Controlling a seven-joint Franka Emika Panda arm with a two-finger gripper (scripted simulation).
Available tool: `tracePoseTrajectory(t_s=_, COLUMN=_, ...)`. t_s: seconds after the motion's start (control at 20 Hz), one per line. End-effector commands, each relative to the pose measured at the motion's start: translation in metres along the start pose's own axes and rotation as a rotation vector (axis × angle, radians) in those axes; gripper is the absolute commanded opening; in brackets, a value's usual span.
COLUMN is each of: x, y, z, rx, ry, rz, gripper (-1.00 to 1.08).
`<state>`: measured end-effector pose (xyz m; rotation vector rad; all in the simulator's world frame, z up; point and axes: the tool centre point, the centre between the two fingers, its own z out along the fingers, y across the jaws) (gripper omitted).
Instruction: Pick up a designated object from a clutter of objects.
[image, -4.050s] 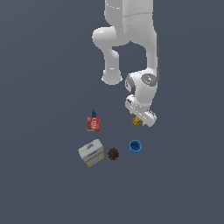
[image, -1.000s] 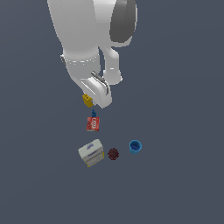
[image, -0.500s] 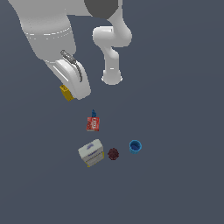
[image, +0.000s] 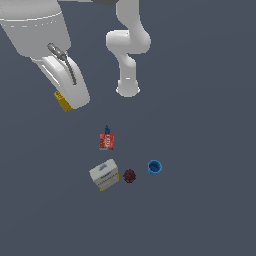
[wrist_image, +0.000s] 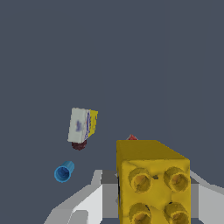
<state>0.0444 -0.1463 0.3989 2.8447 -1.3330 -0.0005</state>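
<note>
The designated object is a small yellow studded block (image: 62, 101) (wrist_image: 152, 180). It hangs high above the floor at the exterior view's left, and my gripper (image: 64, 102) is shut on it; the wrist view shows it filling the space between the white fingers (wrist_image: 94, 199). The arm's body hides most of the fingers in the exterior view. On the floor lies the clutter of objects: a red packet with a blue top (image: 106, 140), a white box (image: 104, 175) (wrist_image: 82, 125), a dark red bumpy ball (image: 129, 175) (wrist_image: 78, 145) and a blue cup (image: 154, 167) (wrist_image: 64, 171).
The arm's white base (image: 128, 88) stands behind the clutter. In the wrist view, the red packet (wrist_image: 131, 138) peeks out just behind the held block. Dark grey floor surrounds everything.
The arm has swung from the exterior view's right to its left, carrying the yellow block up and away from the clutter. The other items have not moved.
</note>
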Motion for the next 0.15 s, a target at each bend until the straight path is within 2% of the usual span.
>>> tracePoseTrajectory(t_s=0.0, x=0.0023, y=0.0001, z=-0.0028, rx=0.0, ry=0.0, rz=-0.001, gripper=-1.0)
tracePoseTrajectory(t_s=0.1, x=0.0028, y=0.0001, z=-0.0032, rx=0.0, ry=0.0, rz=-0.001, gripper=-1.0)
